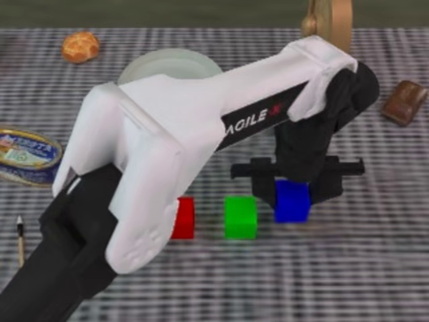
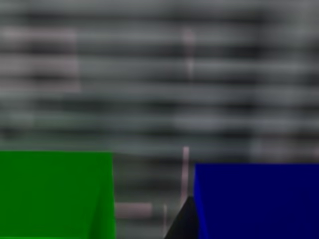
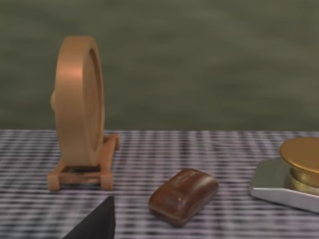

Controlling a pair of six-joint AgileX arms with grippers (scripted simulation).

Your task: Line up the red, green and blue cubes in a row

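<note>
1. Our left arm stretches across the checked table (image 1: 375, 268) from the near-left corner, and its left gripper (image 1: 293, 194) hangs right over the blue cube (image 1: 292, 202).
2. The gripper's black body covers the top of that cube. We cannot tell how wide the fingers stand or whether they have hold of it.
3. Red cube (image 1: 184, 218), green cube (image 1: 240, 217) and blue cube sit side by side, left to right, with small gaps between them. The blue one lies a touch farther back than the other two.
4. From the left wrist, green and blue fill the near edge, apart, with one dark fingertip (image 2: 183, 224) just beside the blue face.
5. The right arm is out of the top view. Its wrist camera faces a wooden wheel on a stand (image 3: 79, 112) and a brown block (image 3: 183, 195), with a dark finger tip at the edge.
</note>
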